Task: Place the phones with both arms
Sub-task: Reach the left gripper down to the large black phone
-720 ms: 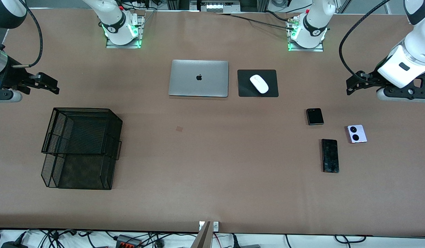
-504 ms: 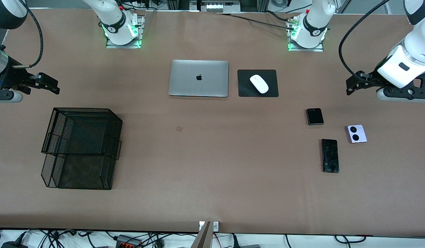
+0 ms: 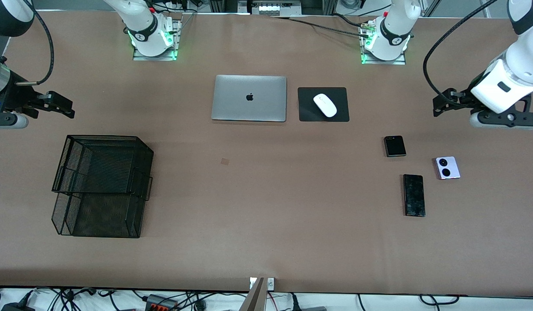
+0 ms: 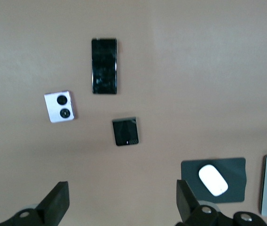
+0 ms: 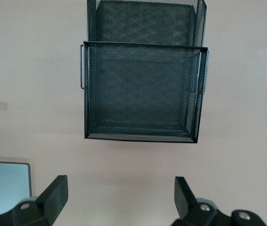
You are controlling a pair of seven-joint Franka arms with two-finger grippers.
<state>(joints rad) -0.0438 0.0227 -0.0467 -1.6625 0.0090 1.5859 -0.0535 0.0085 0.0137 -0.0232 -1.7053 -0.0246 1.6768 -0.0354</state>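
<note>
Phones, three, lie flat on the brown tabletop point(image 3: 266, 242) toward the left arm's end, none touching another. Slim glossy black slab phone point(image 3: 414, 195) is nearest the front camera of the three; small squarish black folded phone point(image 3: 394, 146) lies farther from the camera than the slab; lilac-white phone with two black circles point(image 3: 447, 167) sits beside both, closest to the left arm's end of the tabletop. Left wrist view shows the same trio: slab point(image 4: 104, 66), lilac-white one point(image 4: 59, 106), black folded one point(image 4: 125, 131), all apart from each other. Left claw point(image 3: 439, 106) hangs in the air over bare tabletop near the left arm's end, fingers point(image 4: 56, 203) spread wide, holding nothing. Right claw point(image 3: 61, 105) hovers over bare tabletop at the right arm's end, fingers point(image 5: 53, 194) likewise spread wide and empty. Black wire-mesh stacked tray point(image 3: 102, 185) stands toward the right arm's end, two tiers, lower tier jutting nearer the front camera; right wrist view looks straight down onto it point(image 5: 143, 89). Closed silver laptop point(image 3: 249, 98) rests mid-tabletop, nearer the arm bases than the phones. Beside it, toward the left arm's end, a black mouse pad point(image 3: 340, 113) carries a white mouse point(image 3: 325, 105). Small darker patch point(image 3: 224, 161) marks the tabletop, nearer the camera than the laptop.
</note>
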